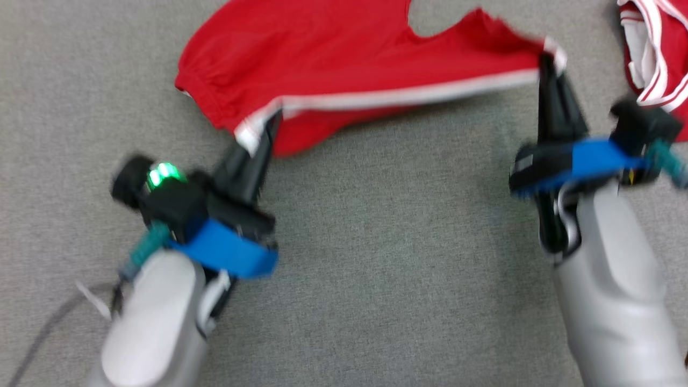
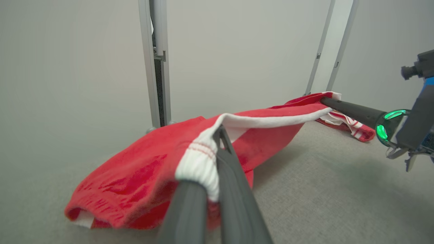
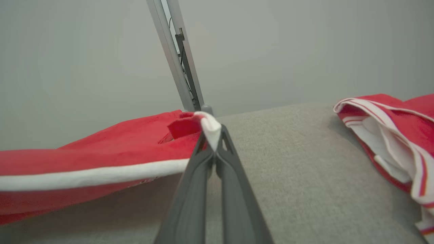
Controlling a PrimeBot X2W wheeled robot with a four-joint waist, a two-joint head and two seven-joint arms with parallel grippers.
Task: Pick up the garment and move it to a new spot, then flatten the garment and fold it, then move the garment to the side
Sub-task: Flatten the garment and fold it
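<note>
A red garment [image 1: 333, 59] with a white stripe along its near edge is stretched above the grey surface between both grippers. My left gripper [image 1: 263, 137] is shut on its white-trimmed left corner, and the left wrist view shows that same gripper [image 2: 218, 135] pinching the gathered white cuff of the garment [image 2: 142, 179]. My right gripper [image 1: 548, 62] is shut on the right corner. In the right wrist view that gripper [image 3: 213, 142] clamps a white fold of the garment [image 3: 101, 152]. The garment's far part sags onto the surface.
A second red-and-white garment [image 1: 656, 48] lies crumpled at the far right, and it is the bunched garment [image 3: 390, 135] at the right of the right wrist view. Grey fabric surface [image 1: 387, 242] spreads in front. A metal frame post [image 2: 157, 61] and a pale wall stand behind.
</note>
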